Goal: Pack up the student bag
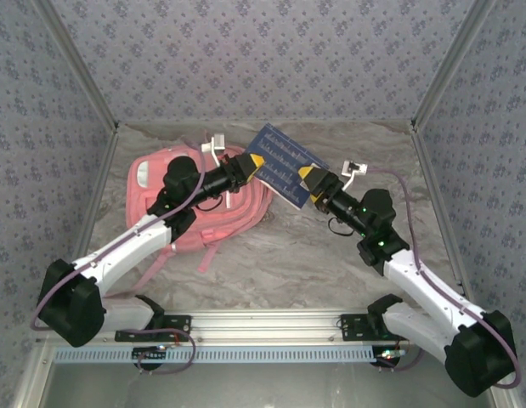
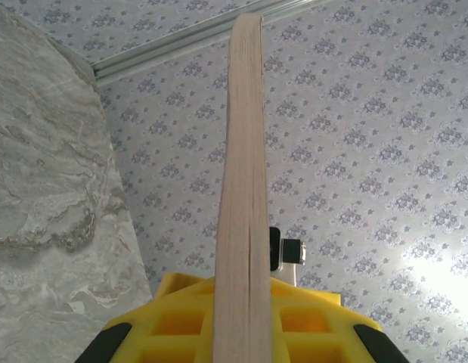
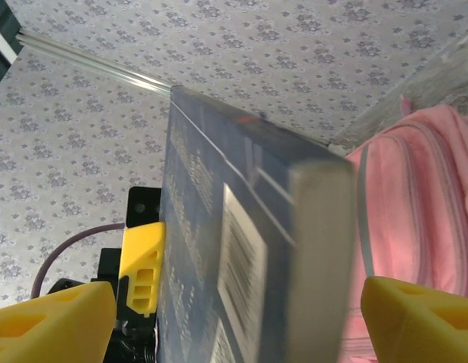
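The pink student bag (image 1: 242,216) lies flat on the left half of the table, its straps trailing toward the near edge. A dark blue book (image 1: 285,160) hangs in the air just right of the bag. My left gripper (image 1: 256,162) is shut on the book's left edge; in the left wrist view the pale page edge (image 2: 241,189) runs straight up out of the yellow jaws (image 2: 241,321). My right gripper (image 1: 307,176) is at the book's lower right corner. Its fingers (image 3: 52,321) stand wide apart on either side of the book (image 3: 207,249), with the bag (image 3: 430,212) behind.
Patterned walls close in the marble table (image 1: 330,255) at the back and both sides. A metal rail (image 1: 263,324) runs along the near edge between the arm bases. A bag strap (image 1: 208,255) lies loose toward the front.
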